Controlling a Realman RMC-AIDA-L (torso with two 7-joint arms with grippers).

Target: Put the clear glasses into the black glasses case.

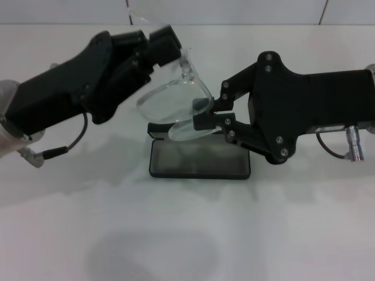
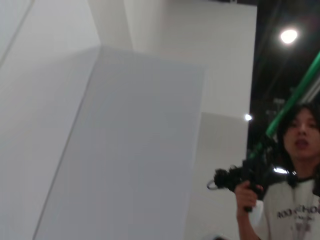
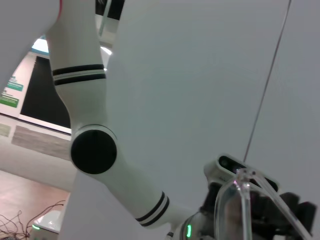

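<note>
The clear glasses (image 1: pixel 170 102) hang in the air above the table, between both arms. My left gripper (image 1: pixel 168 42) comes in from the upper left and is shut on one clear arm of the glasses. From the right, my right gripper (image 1: pixel 203 113) is closed on the edge of the lens. Right below them the black glasses case (image 1: pixel 199 161) lies open and flat on the white table, its dark grey inside facing up. In the right wrist view the clear glasses (image 3: pixel 240 200) show close up, with the dark left gripper (image 3: pixel 280 212) behind them.
The white table (image 1: pixel 187 234) spreads out around the case. A white wall (image 1: pixel 234 12) runs along its far edge. The left wrist view shows white panels (image 2: pixel 125 140) and a person (image 2: pixel 295 175) holding a black device.
</note>
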